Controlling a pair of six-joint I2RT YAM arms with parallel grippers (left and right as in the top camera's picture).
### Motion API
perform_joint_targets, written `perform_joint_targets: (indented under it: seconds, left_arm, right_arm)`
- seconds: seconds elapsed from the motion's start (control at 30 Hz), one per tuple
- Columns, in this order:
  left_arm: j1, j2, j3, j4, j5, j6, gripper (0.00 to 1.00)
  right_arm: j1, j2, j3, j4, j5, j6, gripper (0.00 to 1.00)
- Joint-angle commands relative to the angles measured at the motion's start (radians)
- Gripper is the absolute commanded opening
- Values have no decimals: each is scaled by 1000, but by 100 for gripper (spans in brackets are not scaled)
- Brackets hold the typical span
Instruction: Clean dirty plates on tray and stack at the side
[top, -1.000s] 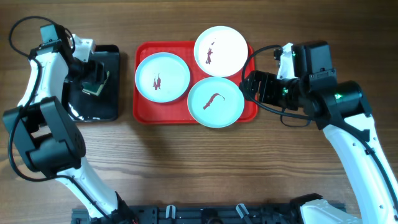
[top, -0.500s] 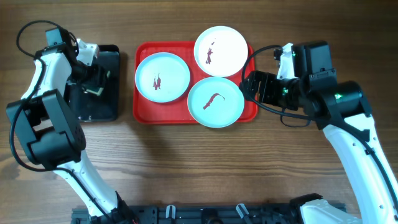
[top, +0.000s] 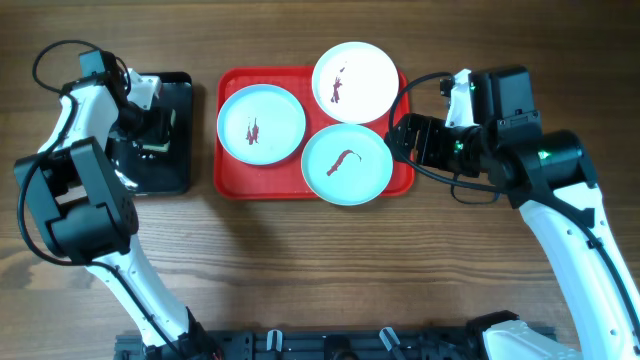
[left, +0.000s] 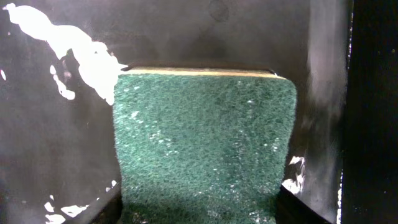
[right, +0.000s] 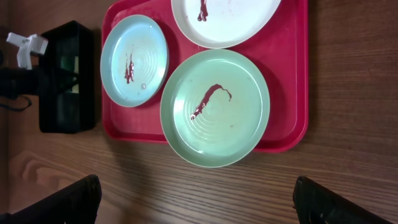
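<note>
One green sponge (left: 202, 143) lies in the black tray (top: 165, 175) between the jaws of the left gripper (top: 152, 128); whether they pinch it I cannot tell, and a shallow bite could drop it. Three smeared plates (top: 261, 123) fill the red tray (top: 235, 185); the right gripper (top: 400, 135) hangs agape beside it.

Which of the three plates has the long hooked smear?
The front plate, at the tray's right front corner, lowest in the overhead view. The left plate and the back plate carry only short streaks.
</note>
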Motion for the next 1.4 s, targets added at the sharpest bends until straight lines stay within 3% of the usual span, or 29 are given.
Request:
perform_joint_targets:
  seconds: [0.0, 0.13, 0.23, 0.33, 0.47, 0.67, 0.87, 0.93, 1.0, 1.27, 1.37]
  left_arm:
    - [6, 29, 7, -2, 8, -25, 45]
    - [6, 29, 8, 24, 8, -88, 42]
    - [6, 28, 11, 45, 8, -156, 56]
    - [4, 28, 11, 62, 9, -190, 79]
    - [3, 28, 11, 71, 8, -190, 82]
    - [3, 28, 11, 100, 9, -212, 67]
    - [3, 28, 11, 103, 9, -212, 40]
    - [3, 28, 11, 103, 9, -212, 26]
    - [3, 28, 11, 103, 9, -212, 5]
    - [3, 24, 11, 98, 9, -344, 4]
    - [3, 14, 11, 85, 9, -344, 4]
  right_arm:
    - [-4, 9, 18, 0, 22, 10, 100]
    - [-4, 9, 18, 1, 22, 10, 100]
    - [-4, 9, 18, 1, 22, 11, 100]
    - [-4, 9, 18, 2, 22, 10, 100]
    - [-4, 9, 18, 2, 22, 10, 100]
    - [-4, 11, 18, 3, 22, 11, 100]
    - [-4, 11, 18, 3, 22, 11, 100]
    - [-4, 11, 18, 3, 22, 11, 100]
    - [-4, 11, 18, 3, 22, 11, 100]
    - [-4, 11, 18, 0, 21, 11, 100]
    - [-4, 11, 18, 0, 22, 11, 100]
